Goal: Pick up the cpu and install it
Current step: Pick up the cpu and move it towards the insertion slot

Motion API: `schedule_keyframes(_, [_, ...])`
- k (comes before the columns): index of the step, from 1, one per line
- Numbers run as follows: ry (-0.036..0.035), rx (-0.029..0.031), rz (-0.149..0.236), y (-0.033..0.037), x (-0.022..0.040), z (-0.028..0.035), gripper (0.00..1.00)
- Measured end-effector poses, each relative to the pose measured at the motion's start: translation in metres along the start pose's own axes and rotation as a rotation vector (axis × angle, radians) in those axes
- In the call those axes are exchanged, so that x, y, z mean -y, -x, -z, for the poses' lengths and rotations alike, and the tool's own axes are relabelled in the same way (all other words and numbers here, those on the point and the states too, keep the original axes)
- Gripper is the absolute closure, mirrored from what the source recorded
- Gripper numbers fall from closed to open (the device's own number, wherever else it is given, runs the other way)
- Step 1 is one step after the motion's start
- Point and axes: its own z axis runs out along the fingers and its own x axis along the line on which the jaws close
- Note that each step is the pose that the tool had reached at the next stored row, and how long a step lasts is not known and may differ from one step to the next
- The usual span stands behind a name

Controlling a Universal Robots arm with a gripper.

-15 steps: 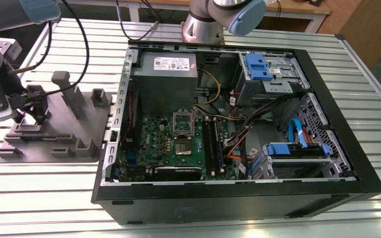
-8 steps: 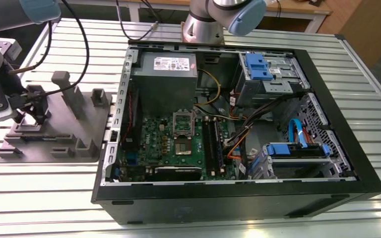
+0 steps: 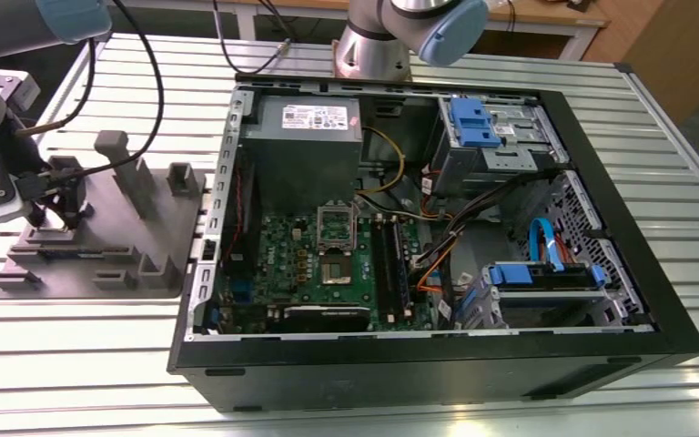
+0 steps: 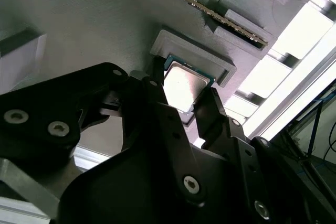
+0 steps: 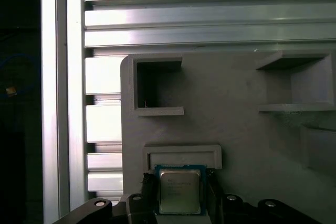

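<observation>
Your gripper (image 3: pixel 55 211) hangs at the exterior view's left, down over the grey fixture (image 3: pixel 143 228) that lies on the slatted table (image 3: pixel 83 364). It is well apart from the open case (image 3: pixel 447 373). In both wrist views the cpu (image 4: pixel 184 82) (image 5: pixel 179 192) sits between the two black fingers (image 4: pixel 160 103), its silver-grey top facing up. The fingers are pressed against two opposite edges of the chip with no gap showing on either side, so they are clamped on the cpu. The chip lies at a small raised pocket of the fixture, just beside the pocket's low grey wall. You cannot tell from these views whether it rests on the pocket floor or is lifted a little off it. In the second wrist view a RAM stick (image 4: pixel 210 11) lies in a slot of the same fixture, near the pocket but apart from the chip and the fingers. In the first wrist view you see two square recesses of the fixture beyond the pocket and the table's aluminium slats past the fixture's edge. Inside the case the green motherboard (image 3: pixel 288 255) lies flat, with the socket (image 3: pixel 332 266) near its middle. The grey power supply (image 3: pixel 307 137) is beyond the motherboard, at the case's far wall in the exterior view.
</observation>
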Motion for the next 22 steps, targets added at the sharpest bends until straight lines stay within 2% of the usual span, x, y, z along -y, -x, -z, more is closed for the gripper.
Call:
schedule_keyframes(6, [0.0001,0.0002,0.0,0.0002,-0.0001,0.0001,0.53])
schedule_keyframes(22, [0.0001,0.0001,0.0,0.0001,-0.0002,0.0055,0.53])
